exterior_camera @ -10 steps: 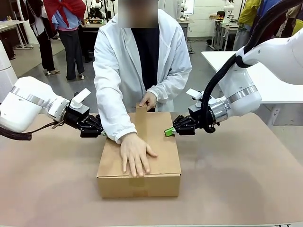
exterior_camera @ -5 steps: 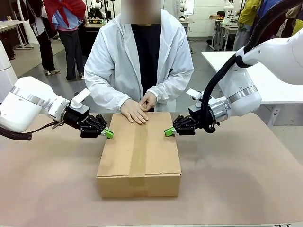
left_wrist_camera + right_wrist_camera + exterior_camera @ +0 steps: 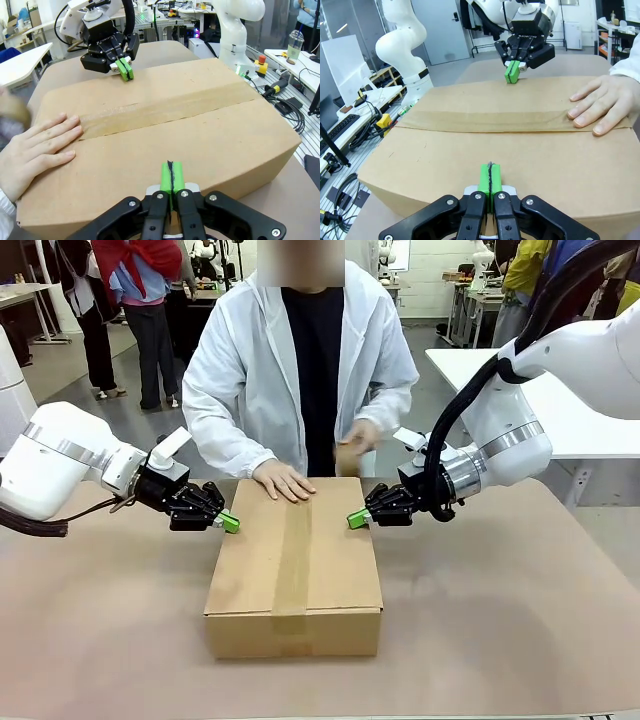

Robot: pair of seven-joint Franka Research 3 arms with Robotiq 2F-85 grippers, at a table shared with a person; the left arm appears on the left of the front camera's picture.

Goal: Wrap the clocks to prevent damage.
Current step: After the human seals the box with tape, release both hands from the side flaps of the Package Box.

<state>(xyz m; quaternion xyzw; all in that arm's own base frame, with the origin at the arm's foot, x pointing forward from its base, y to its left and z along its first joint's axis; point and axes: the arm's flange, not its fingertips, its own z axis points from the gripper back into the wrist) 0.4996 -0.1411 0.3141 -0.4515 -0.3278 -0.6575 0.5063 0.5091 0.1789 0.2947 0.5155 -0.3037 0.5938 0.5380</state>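
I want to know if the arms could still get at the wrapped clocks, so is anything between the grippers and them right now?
No bubble-wrapped bundle is in sight. A closed cardboard box, its seam taped over, sits between the shut left gripper and shut right gripper, with the person's hand flat on its far end. If the clocks are inside, the taped lid blocks them.
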